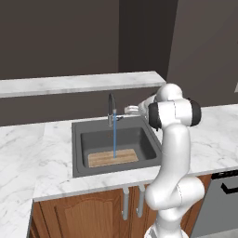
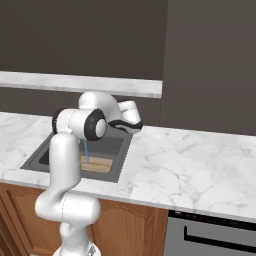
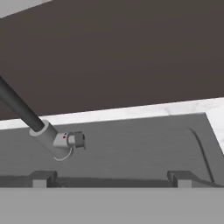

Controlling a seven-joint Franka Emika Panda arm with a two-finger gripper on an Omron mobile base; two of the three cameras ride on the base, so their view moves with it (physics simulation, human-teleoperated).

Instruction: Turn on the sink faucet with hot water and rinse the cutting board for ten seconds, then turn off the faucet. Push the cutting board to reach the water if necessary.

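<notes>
water on, board under the stream

the rinse step looks to be in hand. in the left base view the faucet (image 1: 111,109) stands at the back rim of the sink (image 1: 76,148), centre of the frame, and the water (image 1: 114,139) drops as a thin blue line from the spout straight onto the board (image 1: 113,158). the board lies flat on the basin floor toward the front wall, and the stream meets it near its middle, so no push seems needed. the right base view shows the same: the water (image 2: 86,151) falls onto the board (image 2: 97,163) at centre left, partly behind the arm.

the gripper (image 1: 131,110) hangs just right of the faucet, above the sink's back rim, near the handle; whether it touches the lever cannot be told from here. in the hand view the fingertips (image 3: 43,178) sit far apart at the bottom, jaws wide and holding nothing. the faucet's base and small side lever (image 3: 75,140) show at left centre, clear of the fingers.

judged from this, the next move is to wait out the ten seconds, then bring one finger to the lever and swing it back to stop the flow. the lever is small, so the approach needs care not to slip past it.
</notes>
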